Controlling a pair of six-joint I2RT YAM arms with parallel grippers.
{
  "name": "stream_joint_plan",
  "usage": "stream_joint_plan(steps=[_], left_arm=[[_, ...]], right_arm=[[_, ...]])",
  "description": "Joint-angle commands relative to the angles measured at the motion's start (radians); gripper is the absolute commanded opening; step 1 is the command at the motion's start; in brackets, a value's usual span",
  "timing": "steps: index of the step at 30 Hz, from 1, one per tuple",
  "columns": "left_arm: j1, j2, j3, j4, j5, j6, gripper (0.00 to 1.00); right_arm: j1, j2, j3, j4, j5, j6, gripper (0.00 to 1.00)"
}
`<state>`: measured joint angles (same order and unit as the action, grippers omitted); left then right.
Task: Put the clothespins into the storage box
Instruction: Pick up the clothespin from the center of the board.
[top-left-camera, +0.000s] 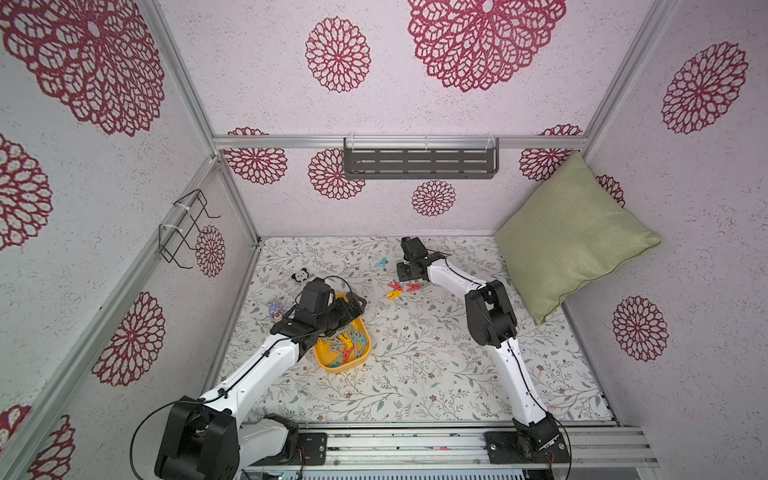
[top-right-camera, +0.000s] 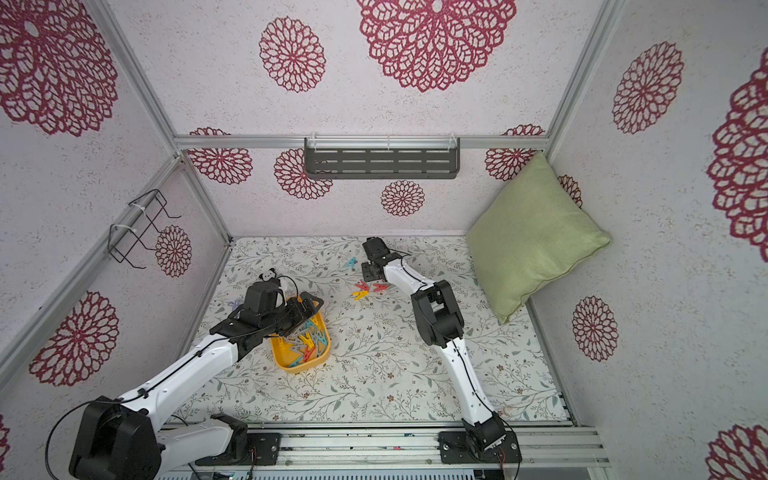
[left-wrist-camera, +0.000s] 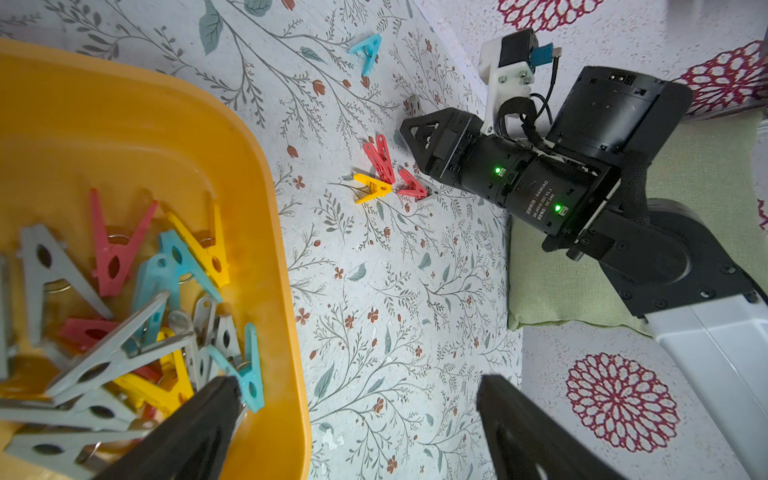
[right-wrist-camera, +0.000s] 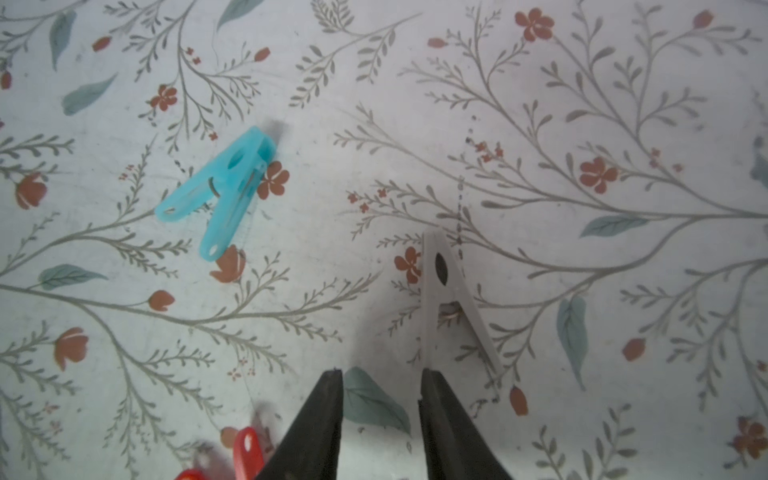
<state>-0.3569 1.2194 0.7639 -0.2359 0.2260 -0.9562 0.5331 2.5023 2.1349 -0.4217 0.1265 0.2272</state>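
Note:
The yellow storage box (top-left-camera: 332, 365) (top-right-camera: 291, 365) sits left of centre on the floral mat and holds several clothespins (top-left-camera: 347, 345) in grey, red, teal and yellow. My left gripper (left-wrist-camera: 357, 384) (top-left-camera: 353, 305) hangs open over the box's far end; one finger is above the pile, the other past the rim (left-wrist-camera: 266, 208), with nothing between them. Loose on the mat lie a red and yellow cluster (top-left-camera: 399, 289) (left-wrist-camera: 380, 178), a teal clothespin (right-wrist-camera: 226, 187) (top-left-camera: 381, 262) and a grey clothespin (right-wrist-camera: 446, 299). My right gripper (right-wrist-camera: 382, 374) (top-left-camera: 405, 274) is low over the mat, jaws narrowly open and empty, one fingertip by the grey clothespin's leg.
A panda toy (top-left-camera: 301, 275) and a purple plush (top-left-camera: 274, 309) lie behind and left of the box. A green cushion (top-left-camera: 569, 237) leans in the back right corner. A grey slotted shelf (top-left-camera: 419, 162) hangs on the back wall, a wire rack (top-left-camera: 187, 228) on the left.

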Motion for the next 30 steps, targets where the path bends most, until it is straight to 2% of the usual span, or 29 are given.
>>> stream_joint_plan(steps=[1, 10, 22, 26, 30], left_arm=[[-0.011, 0.011, 0.011, 0.030, -0.002, -0.001, 0.97], [-0.015, 0.036, 0.012, 0.044, 0.001, -0.003, 0.97], [-0.019, 0.060, 0.011, 0.051, 0.005, -0.002, 0.97], [-0.019, 0.066, 0.011, 0.052, 0.004, -0.002, 0.97], [-0.017, 0.064, 0.006, 0.053, 0.004, -0.004, 0.97]], right_arm=[[-0.009, 0.016, 0.055, -0.047, 0.035, -0.015, 0.37], [-0.011, -0.013, -0.001, -0.012, 0.045, -0.009, 0.35], [-0.029, 0.094, 0.133, -0.057, 0.026, -0.003, 0.34], [-0.031, 0.138, 0.193, -0.082, 0.025, -0.001, 0.29], [-0.035, 0.147, 0.198, -0.078, 0.025, 0.010, 0.15]])
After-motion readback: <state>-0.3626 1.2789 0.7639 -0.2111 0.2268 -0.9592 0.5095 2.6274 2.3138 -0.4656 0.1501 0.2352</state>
